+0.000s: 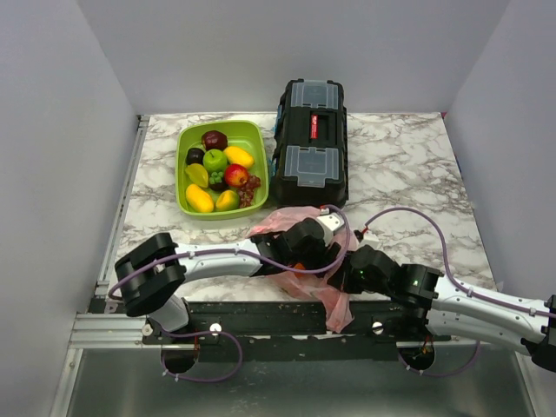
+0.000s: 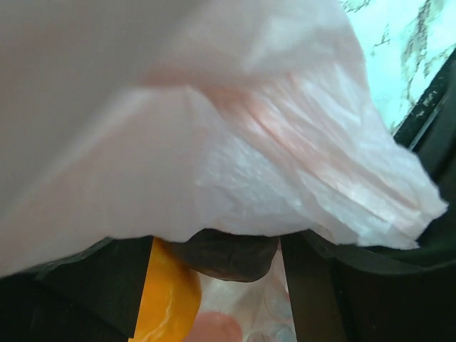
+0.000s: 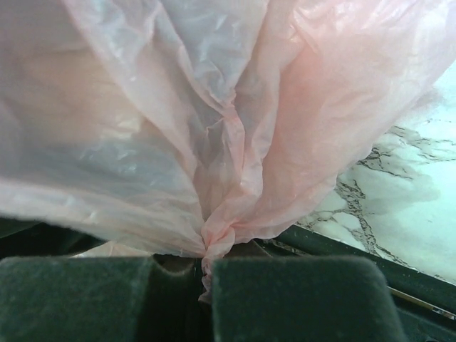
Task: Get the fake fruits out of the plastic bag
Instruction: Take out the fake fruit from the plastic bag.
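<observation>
Pink plastic bag (image 1: 271, 221) crumpled at the near edge of the marble table (image 1: 408, 165), just in front of the black toolbox (image 1: 311, 139), with one end trailing down over the front rail. Entered from either side by the two arms.

Right gripper (image 3: 206, 274) clamped tight on a gathered twist of the bag's film. Pads (image 3: 299, 299) pressed together, pink pleats fanning up and outward from the pinch.

Left gripper (image 2: 217, 299) buried under the film, fingers (image 2: 71, 299) standing apart, something pinched between them. In the gap: orange fruit (image 2: 167, 299) against the inner face of one finger, pink film beside it, and above it a dark rounded lump (image 2: 228, 253) too shadowed to name. From above, seen only as a small bright spot among the folds below the left wrist.

Lime-green tray (image 1: 254, 135) to the left of the toolbox, apart from the bag. Inside:
- red-yellow apple (image 1: 235, 175) near the middle
- grape bunch (image 1: 250, 187) just beside it, at the right wall
- maroon apple (image 1: 215, 139) at the far end
- green apple (image 1: 215, 160) just nearer than the maroon one
- yellow oval fruits (image 1: 239, 156), one next to the green apple, another at the near left corner
- yellow-green fruit (image 1: 228, 200) at the near wall

Toolbox lid with two clear-topped compartments and a red patch between them. Any writing there too small to read.
</observation>
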